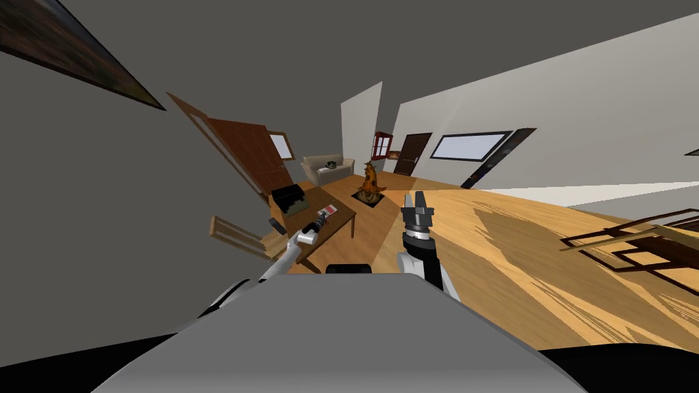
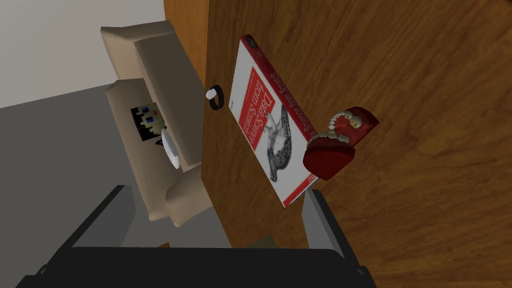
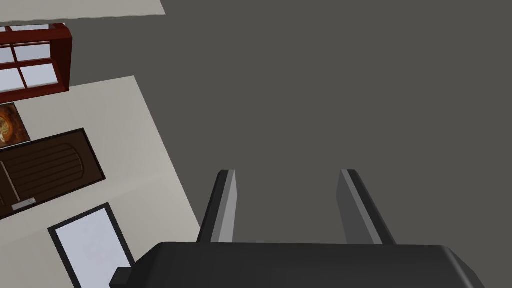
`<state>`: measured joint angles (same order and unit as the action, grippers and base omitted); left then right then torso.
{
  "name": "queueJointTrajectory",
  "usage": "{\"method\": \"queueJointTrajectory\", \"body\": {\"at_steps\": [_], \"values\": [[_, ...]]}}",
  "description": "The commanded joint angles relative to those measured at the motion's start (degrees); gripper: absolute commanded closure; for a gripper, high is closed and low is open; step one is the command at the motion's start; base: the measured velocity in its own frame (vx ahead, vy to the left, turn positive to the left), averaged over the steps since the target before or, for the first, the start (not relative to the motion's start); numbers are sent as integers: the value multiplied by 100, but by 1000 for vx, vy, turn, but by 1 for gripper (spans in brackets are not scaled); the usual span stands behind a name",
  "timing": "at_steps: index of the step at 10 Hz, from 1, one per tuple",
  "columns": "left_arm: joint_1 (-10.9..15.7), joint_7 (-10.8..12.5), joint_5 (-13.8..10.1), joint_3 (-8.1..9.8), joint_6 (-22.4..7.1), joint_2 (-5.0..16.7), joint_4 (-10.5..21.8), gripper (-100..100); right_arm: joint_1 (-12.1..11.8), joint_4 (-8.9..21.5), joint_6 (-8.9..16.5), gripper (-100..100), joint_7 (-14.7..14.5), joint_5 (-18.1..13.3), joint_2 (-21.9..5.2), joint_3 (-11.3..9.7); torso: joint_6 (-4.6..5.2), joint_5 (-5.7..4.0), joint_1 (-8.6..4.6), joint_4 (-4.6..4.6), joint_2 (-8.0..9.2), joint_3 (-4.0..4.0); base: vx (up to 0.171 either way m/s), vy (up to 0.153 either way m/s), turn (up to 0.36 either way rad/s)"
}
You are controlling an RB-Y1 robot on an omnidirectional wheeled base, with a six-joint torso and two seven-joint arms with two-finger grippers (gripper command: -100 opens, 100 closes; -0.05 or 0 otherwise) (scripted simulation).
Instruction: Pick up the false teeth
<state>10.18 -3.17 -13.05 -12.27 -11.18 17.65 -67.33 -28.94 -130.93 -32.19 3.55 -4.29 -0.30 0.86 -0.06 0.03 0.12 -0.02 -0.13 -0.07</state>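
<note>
Over table (image 2: 430, 210), left claw (image 2: 214, 194) wide open, near false teeth (image 2: 339, 145).

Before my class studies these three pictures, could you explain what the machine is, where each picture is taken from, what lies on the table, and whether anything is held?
This is a two-armed robot in a simulated house. The wide picture comes from a camera on its head. The other two come from cameras on its wrists, each looking along that arm's gripper. The left gripper is open over a wooden table, where red false teeth lie beside a red and white book. A beige sofa stands beyond the table. The right gripper is open too, up in the air. Nothing is held.
</note>
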Motion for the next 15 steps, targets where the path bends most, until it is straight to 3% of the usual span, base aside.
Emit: {"method": "queueJointTrajectory", "body": {"at_steps": [1, 5, 11, 13, 14, 15], "values": [[133, 23, -6, 2, -231, 17, 286, -100, 0, 0, 0, 0, 0, 0, 0, 0, 0, 0, 0, 0, 0, 0, 12, 24, -215], [322, 59, -38, -7, -454, 64, 817, -100, 0, 0, 0, 0, 0, 0, 0, 0, -1, 0, 2, -1, -3, -2, 12, 26, -117], [665, 146, -97, 5, -895, 192, 1877, -100, -1, 0, 0, 0, 0, 0, 0, 0, -4, 0, 2, -4, -15, -9, 41, 27, -134], [670, 131, -147, -24, -856, 213, 1962, -100, -2, 0, 0, 0, 0, 0, 0, 0, -4, 0, -2, -6, -29, -16, 65, 10, -75], [671, 132, -150, -26, -862, 215, 1980, 0, -2, 0, 0, 0, 0, 0, 0, 1, -5, -1, -6, -5, -18, -11, 7, 2, 4], [636, 125, -72, 24, -687, 143, 2119, -100, -1, 0, 0, 0, 0, 0, 0, 0, -5, -2, -8, -2, -6, -4, 52, 9, -25]]}}
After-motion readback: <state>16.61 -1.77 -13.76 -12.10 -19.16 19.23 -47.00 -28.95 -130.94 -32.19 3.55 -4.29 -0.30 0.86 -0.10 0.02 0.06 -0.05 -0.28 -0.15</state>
